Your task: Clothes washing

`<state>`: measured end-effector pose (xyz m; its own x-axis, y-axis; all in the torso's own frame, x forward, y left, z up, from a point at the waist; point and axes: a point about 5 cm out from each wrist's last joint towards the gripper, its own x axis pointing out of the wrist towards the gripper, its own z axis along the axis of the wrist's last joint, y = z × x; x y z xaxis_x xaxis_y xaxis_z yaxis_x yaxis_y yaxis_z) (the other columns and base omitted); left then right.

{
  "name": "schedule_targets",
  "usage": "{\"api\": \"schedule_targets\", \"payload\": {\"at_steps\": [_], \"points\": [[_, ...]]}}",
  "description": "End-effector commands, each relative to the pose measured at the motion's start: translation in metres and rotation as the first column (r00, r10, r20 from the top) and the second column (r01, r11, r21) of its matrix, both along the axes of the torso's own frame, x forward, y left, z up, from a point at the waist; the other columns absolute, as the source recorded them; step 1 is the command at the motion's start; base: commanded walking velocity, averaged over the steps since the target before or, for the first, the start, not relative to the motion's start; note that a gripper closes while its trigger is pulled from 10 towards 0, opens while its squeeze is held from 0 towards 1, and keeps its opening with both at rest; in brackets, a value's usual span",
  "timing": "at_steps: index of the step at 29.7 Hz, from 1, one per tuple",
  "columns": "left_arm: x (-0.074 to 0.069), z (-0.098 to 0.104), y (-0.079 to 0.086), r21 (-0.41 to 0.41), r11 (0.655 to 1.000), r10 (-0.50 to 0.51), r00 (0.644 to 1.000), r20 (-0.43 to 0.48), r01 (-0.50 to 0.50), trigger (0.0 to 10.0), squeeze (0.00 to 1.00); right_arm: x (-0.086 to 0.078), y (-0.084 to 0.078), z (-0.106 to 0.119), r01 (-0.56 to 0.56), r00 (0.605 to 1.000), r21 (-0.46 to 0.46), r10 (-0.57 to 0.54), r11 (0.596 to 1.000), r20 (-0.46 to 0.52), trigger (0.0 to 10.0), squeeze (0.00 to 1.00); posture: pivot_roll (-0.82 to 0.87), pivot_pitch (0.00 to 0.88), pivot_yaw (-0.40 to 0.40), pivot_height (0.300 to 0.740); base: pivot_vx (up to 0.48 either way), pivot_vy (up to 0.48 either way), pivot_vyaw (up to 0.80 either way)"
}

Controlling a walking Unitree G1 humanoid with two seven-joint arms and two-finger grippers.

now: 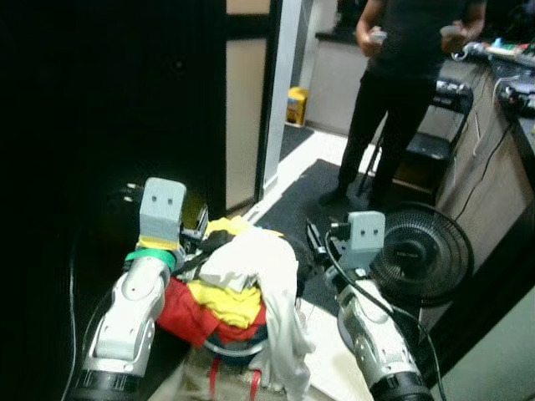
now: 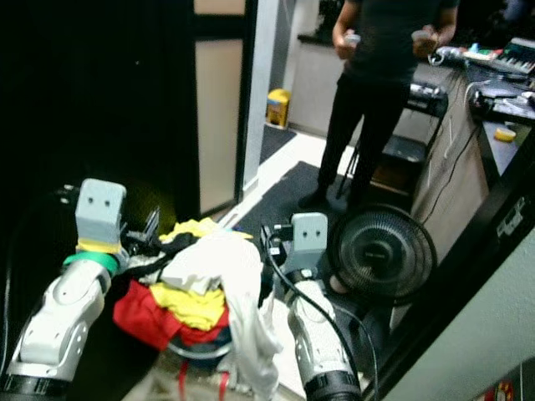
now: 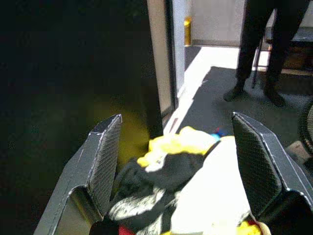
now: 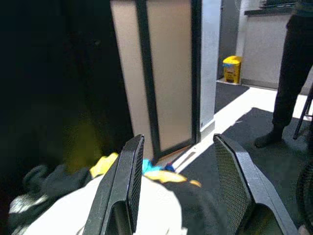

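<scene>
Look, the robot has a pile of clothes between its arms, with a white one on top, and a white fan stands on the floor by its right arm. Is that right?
Almost. The fan is black, not white, as the left eye view shows. The rest holds: the pile of clothes sits between the arms, white garment on top, and the fan stands by the right arm.

Heaped clothes [image 2: 205, 288] (fan [image 2: 382, 252] beside)
</scene>
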<state>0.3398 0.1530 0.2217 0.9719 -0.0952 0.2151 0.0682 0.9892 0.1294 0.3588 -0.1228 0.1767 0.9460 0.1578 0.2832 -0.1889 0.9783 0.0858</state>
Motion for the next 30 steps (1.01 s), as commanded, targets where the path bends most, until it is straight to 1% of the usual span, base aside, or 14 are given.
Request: {"api": "schedule_targets", "payload": {"at_steps": [1,18,24,25,30], "points": [[0.0002,-0.0028,-0.0023,0.008,1.000,-0.003,1.000,-0.004,0.003,10.0,0.00,-0.0004,-0.0025,-0.0042,0.012,1.000,0.000,-0.012,1.000,-0.013,10.0,0.00,0.02,0.013,0.014,0.740,0.428,0.000,0.00],[0.0010,-0.0038,-0.0018,0.009,1.000,0.000,1.000,-0.005,0.000,10.0,0.00,0.0000,-0.0039,-0.0062,0.017,1.000,-0.004,-0.017,1.000,-0.014,10.0,0.00,0.02,0.013,0.016,0.740,0.418,0.000,0.00],[0.0010,-0.0053,-0.0008,-0.006,1.000,0.010,1.000,-0.015,-0.011,10.0,0.00,0.0001,-0.0040,-0.0075,0.018,1.000,-0.005,-0.018,1.000,-0.017,10.0,0.00,0.02,0.013,0.015,0.740,0.000,0.000,0.00],[0.0003,-0.0055,-0.0016,-0.009,1.000,-0.002,1.000,-0.014,0.002,10.0,0.00,-0.0001,-0.0041,-0.0082,0.017,1.000,-0.007,-0.017,1.000,-0.018,10.0,0.00,0.02,0.012,0.015,0.740,0.000,0.000,0.00],[-0.0015,-0.0095,-0.0019,0.001,1.000,-0.010,1.000,-0.020,0.010,10.0,0.00,-0.0011,-0.0047,-0.0130,0.016,0.999,-0.016,-0.017,1.000,-0.029,10.0,0.00,0.02,0.008,0.014,0.740,0.000,0.000,0.00]]}}
